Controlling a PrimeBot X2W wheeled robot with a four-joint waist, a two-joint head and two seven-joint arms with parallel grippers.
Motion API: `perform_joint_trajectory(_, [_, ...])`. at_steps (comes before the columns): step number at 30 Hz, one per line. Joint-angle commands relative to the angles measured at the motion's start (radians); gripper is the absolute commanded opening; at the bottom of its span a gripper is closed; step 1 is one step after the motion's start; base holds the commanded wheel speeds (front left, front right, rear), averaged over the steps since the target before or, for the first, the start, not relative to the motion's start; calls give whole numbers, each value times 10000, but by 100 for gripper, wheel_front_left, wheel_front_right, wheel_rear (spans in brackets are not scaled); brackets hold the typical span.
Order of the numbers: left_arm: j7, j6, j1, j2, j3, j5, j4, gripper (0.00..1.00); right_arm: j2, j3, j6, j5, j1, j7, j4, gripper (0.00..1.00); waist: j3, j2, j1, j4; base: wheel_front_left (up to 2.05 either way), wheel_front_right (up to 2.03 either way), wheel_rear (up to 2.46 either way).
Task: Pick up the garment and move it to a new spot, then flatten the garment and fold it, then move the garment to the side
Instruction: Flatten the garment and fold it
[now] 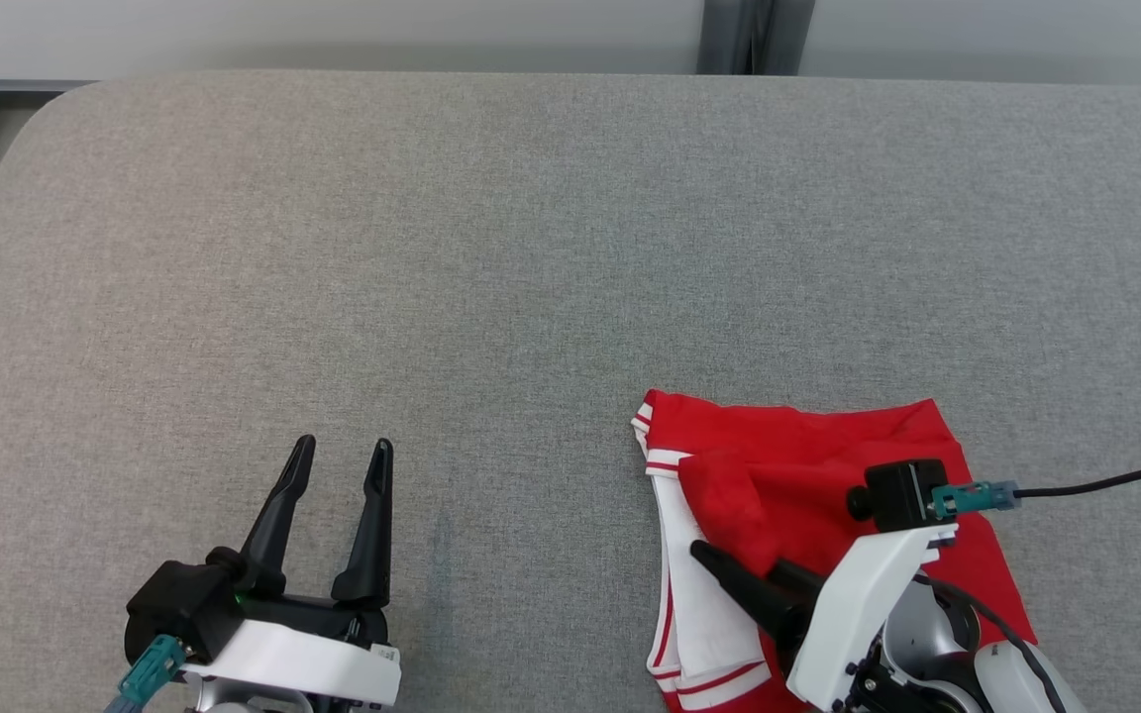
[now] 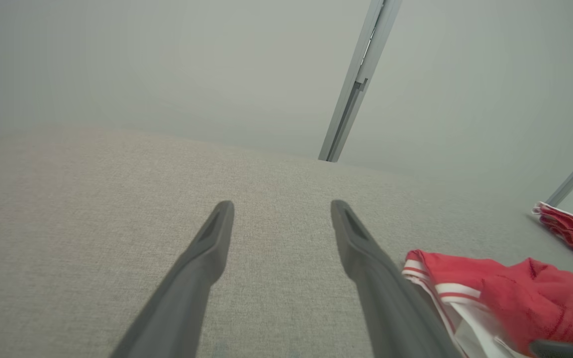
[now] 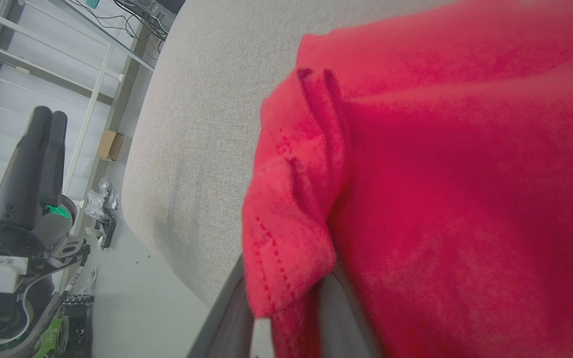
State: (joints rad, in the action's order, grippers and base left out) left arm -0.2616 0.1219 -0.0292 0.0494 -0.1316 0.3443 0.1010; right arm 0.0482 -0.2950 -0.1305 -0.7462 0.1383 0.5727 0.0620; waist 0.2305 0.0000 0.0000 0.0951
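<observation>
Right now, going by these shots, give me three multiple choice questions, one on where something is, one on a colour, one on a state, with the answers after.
1. Where does the garment lie on the table?
A) by the near edge, on the robot's right
B) in the far left corner
C) at the middle of the far edge

2. What colour are the garment's trim bands?
A) blue
B) white
C) yellow

3. On the left gripper, the jaws are:
A) shut on the garment
B) shut on nothing
C) open, with nothing between them

Answers:
1 A, the head view shows it at the lower right.
2 B, white bands edge the red cloth.
3 C, the two fingers stand apart over bare table.
</observation>
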Motion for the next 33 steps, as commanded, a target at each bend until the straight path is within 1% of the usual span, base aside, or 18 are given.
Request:
perform_joint_trajectory(1, [-40,-40,-206,37,4,7,5,100,36,11,-7,10,128,-68,40,100,24,0,0,2,0,0,0])
perform_joint_trajectory(6, [-40,-36,-180,37,79,-18,94,100,38,19,-7,-104,174,-116,-211,100,-41,0,0,-53,0,0,0])
perform_joint_trajectory(14, [-40,-18,-50,37,192,-112,132,100,38,-67,-7,-562,287,18,-1397,100,-344,0,0,-291,0,0,0])
perform_joint_trajectory(18, [-40,-5,5,35,254,-155,65,100,42,208,-5,-418,536,-228,-1904,100,-459,0,0,-420,0,0,0])
perform_joint_trajectory(20, [-40,5,-9,37,269,-212,34,100,41,457,-7,16,795,-481,-2126,100,-493,0,0,-473,0,0,0])
perform_joint_trajectory(23, [-40,17,-125,40,299,-235,-92,100,74,870,-5,1071,1121,-973,-2349,100,-509,0,0,-531,0,0,0])
perform_joint_trajectory(27, [-40,18,-236,38,352,-133,-328,100,825,1165,-5,2561,1543,-2245,-2464,100,-532,0,0,-607,0,0,0])
perform_joint_trajectory(28, [-40,18,-236,38,352,-133,-328,100,825,1165,-5,2561,1543,-2245,-2464,100,-532,0,0,-607,0,0,0])
perform_joint_trajectory(33, [-40,-42,-403,38,451,-207,-825,100,1796,1510,-5,3897,1560,-4153,-2064,100,-542,0,0,-717,0,0,0])
